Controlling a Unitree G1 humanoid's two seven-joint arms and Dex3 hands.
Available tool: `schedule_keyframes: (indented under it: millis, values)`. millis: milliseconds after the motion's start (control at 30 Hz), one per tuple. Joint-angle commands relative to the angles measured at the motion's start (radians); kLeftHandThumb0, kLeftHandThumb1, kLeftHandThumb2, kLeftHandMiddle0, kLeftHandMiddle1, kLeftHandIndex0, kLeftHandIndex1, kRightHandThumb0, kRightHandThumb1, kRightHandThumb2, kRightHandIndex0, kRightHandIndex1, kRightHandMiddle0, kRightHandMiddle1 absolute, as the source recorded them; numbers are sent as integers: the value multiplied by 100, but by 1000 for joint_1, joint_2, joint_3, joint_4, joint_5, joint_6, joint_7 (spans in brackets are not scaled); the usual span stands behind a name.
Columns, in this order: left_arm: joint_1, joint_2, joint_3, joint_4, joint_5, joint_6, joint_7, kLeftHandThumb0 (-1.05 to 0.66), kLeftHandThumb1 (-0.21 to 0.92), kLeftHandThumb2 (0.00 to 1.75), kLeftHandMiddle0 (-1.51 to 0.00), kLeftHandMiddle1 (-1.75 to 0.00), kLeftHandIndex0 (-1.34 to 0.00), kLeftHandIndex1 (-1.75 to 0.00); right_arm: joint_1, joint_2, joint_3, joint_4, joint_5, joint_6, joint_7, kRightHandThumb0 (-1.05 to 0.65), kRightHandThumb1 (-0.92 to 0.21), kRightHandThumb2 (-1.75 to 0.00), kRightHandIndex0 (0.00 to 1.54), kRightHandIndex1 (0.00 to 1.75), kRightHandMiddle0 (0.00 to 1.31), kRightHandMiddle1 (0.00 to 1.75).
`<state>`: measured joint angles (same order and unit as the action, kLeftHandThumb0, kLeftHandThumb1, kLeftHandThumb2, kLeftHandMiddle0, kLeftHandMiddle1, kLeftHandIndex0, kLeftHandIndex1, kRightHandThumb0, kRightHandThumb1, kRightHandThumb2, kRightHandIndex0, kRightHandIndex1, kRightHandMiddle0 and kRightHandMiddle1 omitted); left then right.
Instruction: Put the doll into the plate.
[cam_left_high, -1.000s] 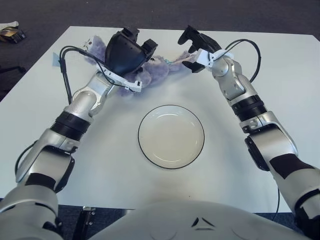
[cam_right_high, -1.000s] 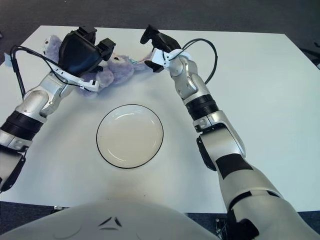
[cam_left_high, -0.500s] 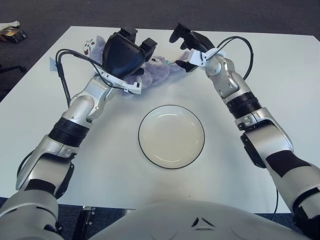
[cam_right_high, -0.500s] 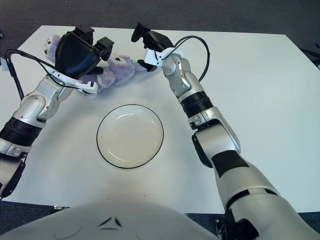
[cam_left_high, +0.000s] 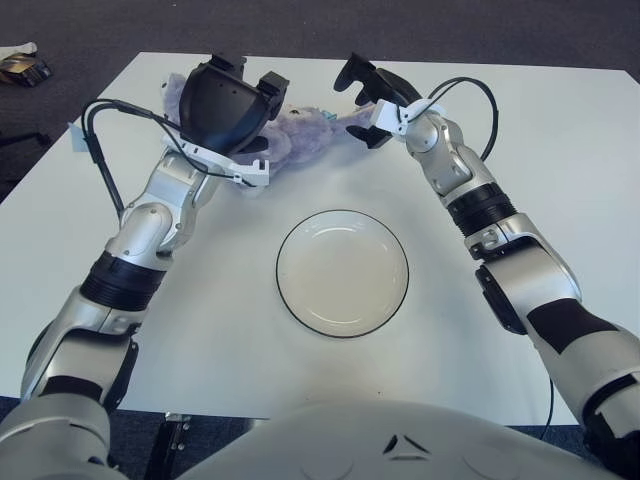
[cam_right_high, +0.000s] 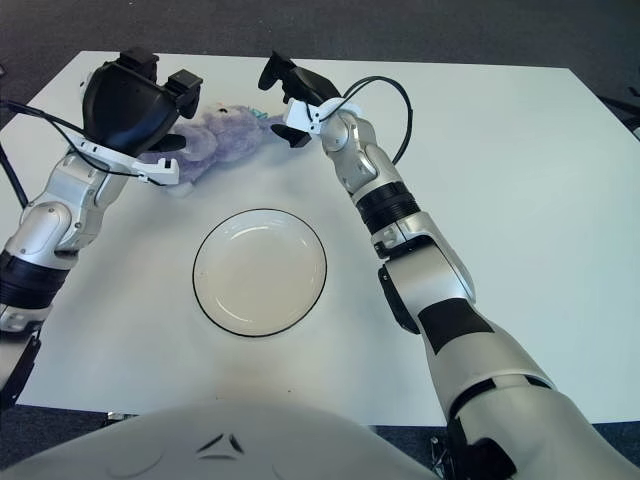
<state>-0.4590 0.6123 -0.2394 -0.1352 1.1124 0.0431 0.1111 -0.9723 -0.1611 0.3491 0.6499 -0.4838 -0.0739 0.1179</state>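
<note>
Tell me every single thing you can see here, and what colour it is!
doll: one, purple and fluffy, lying at the far side of the table between the two hands
plate: one, white with a dark rim, nothing in it, middle of the table
table: one, white
small dark item: one, on the grey floor at far left, too small to tell what it is
left hand: one, black, over the doll's left part
right hand: one, black, at the doll's right end
</note>
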Motion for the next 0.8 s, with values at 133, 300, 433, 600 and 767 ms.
schedule_keyframes:
  millis: [133,300,433,600,767]
  values:
    - [66,-24,73,-86,-50,26,-16,-1,46,110,-45,-168,-44,-166,-53,22,-1,78,11,-65,-6,-30,-25,-117,28,105,2,135]
    - [81,-38,128,-88,-118,-4,39,-1,55,99,-39,-167,-38,-166,-67,30,-1,112,6,-86,-13,-30,-25,-117,28,109,3,136]
    - [68,-33,205,-55,-214,-44,87,-1,64,86,-45,-165,-26,-162,-80,38,0,146,5,-106,-19,-31,-25,-117,29,113,4,137]
    - [45,-60,262,-28,-268,-42,145,-30,84,62,-47,-141,-23,-173,-98,46,1,188,3,-128,-25,-32,-26,-117,29,116,4,138]
    - [38,-48,305,-25,-311,-31,129,-73,91,64,-48,-134,-22,-155,-109,53,-2,213,5,-139,-32,-32,-27,-116,29,117,4,138]
